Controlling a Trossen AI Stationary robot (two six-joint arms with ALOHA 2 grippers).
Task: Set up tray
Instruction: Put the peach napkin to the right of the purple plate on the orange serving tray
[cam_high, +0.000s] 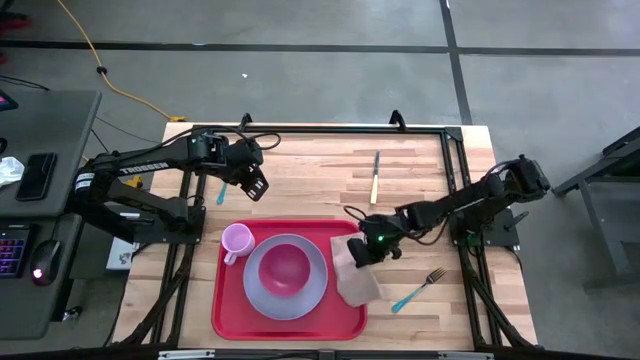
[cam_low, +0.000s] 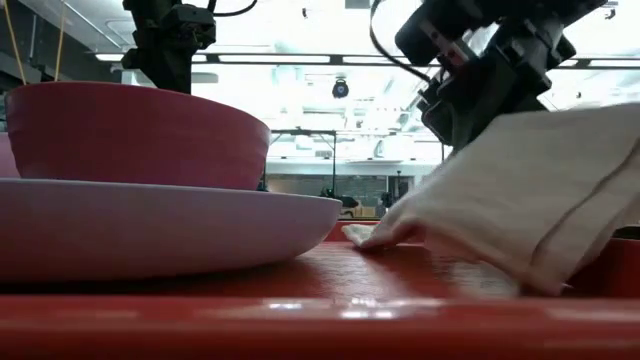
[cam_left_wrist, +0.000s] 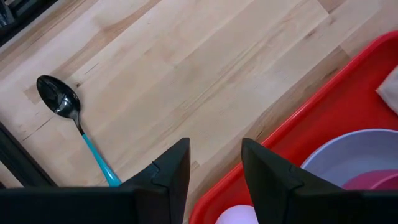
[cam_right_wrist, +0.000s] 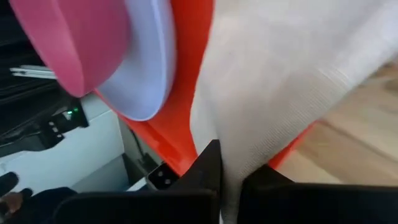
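Note:
The red tray lies at the table's near middle. It carries a lavender plate with a pink bowl in it, and a pink cup. A beige napkin lies over the tray's right rim. My right gripper is shut on the napkin at its far end. My left gripper hovers open above the wood by the tray's far left corner, holding nothing. My right gripper pinches the napkin's far end between its two fingers. The fingers slant down from the table's far right. The napkin slopes down from the fingers, and its lower end rests on the tray floor.
A teal-handled spoon lies on the wood left of my left gripper. A knife lies at the far middle, and a teal-handled fork lies right of the tray. Black frame rails border the table.

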